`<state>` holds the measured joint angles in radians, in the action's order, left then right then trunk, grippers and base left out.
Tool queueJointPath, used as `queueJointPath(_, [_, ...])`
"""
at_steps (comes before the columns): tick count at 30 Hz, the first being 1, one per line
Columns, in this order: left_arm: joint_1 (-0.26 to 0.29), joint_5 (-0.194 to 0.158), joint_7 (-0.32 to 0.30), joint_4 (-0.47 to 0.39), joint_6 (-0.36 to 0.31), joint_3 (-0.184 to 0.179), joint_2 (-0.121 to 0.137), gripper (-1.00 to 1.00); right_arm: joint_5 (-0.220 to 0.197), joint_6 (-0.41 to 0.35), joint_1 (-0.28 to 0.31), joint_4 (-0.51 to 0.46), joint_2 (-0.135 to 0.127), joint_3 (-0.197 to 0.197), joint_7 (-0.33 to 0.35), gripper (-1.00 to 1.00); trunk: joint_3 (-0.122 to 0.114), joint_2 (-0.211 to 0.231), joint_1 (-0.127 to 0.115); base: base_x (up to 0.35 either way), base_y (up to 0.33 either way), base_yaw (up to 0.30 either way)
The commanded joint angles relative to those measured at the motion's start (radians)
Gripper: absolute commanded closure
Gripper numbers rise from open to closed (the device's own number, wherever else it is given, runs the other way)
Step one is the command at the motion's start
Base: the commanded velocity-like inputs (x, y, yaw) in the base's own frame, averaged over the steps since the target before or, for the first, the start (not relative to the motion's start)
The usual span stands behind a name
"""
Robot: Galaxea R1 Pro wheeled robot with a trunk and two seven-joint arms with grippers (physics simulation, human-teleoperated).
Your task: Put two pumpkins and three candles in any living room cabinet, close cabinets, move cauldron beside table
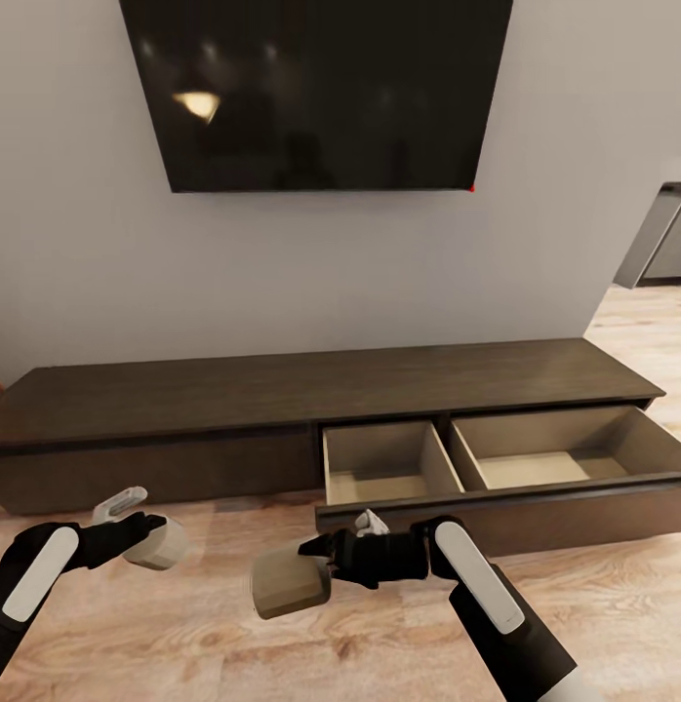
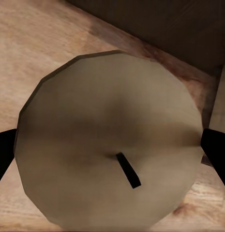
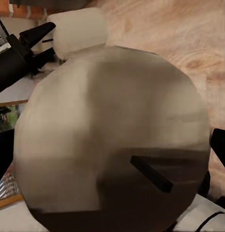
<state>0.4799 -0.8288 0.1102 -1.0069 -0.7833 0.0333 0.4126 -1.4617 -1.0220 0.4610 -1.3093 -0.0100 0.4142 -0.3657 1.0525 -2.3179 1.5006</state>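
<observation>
Light wood planks (image 1: 184,634) run up to a pale wall where a dark TV (image 1: 316,93) hangs above the long low cabinet (image 1: 282,390). Its right-hand drawer (image 1: 497,468) stands pulled out, two beige compartments showing bare bottoms.

From the head view, each arm holds a stubby pale candle out over the floor, short of the cabinet: the left gripper (image 1: 145,541) is clamped on one candle (image 1: 157,546), and the right gripper (image 1: 316,565) grips another candle (image 1: 287,582) just in front of the drawer's front panel.

Up close, the left wrist view adds what the head view cannot: the candle's flat top (image 2: 110,145) with a small dark wick (image 2: 128,170), a black finger (image 2: 216,150) pressed at either side, and the cabinet's dark front beyond. The right wrist view shows its own candle (image 3: 112,145) and wick (image 3: 152,174) end-on, and behind it the left gripper (image 3: 44,41) carrying the other candle (image 3: 78,29) above the planks.
</observation>
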Motion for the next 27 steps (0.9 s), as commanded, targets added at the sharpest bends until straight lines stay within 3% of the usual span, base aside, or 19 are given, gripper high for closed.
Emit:
queueJointPath(1, [0.000,-0.008,0.009,-0.002,-0.007,0.000,0.000,1.00,-0.012,0.002,0.001,-0.002,-0.001,0.001,-0.029,1.00,-0.002,0.007,-0.004,0.000,0.000,0.000])
queueJointPath(3, [0.000,-0.006,0.010,-0.002,-0.009,0.000,0.000,1.00,-0.008,0.002,0.001,0.008,0.000,0.001,-0.072,1.00,-0.009,0.021,-0.012,0.000,0.000,0.000])
queueJointPath(8, [0.000,-0.003,0.011,-0.002,-0.022,0.000,0.000,1.00,-0.010,-0.003,0.001,0.019,0.001,0.001,-0.281,1.00,-0.024,0.056,-0.031,0.000,0.000,0.000])
queueJointPath(15, [0.000,-0.002,0.024,-0.011,-0.062,0.000,0.000,1.00,-0.008,-0.003,0.001,0.042,0.001,0.001,-0.327,1.00,-0.046,0.105,-0.058,0.000,0.000,0.000])
queueJointPath(21, [0.000,-0.008,0.208,-0.060,-0.094,-0.022,-0.021,1.00,-0.004,0.002,0.001,0.147,0.003,0.000,-0.419,1.00,-0.065,0.147,-0.081,0.000,0.000,0.000])
queueJointPath(27, [0.000,-0.007,0.249,-0.071,-0.123,-0.035,-0.029,1.00,0.002,0.003,0.001,0.159,0.002,0.001,-0.463,1.00,-0.084,0.189,-0.104,0.000,0.000,0.000])
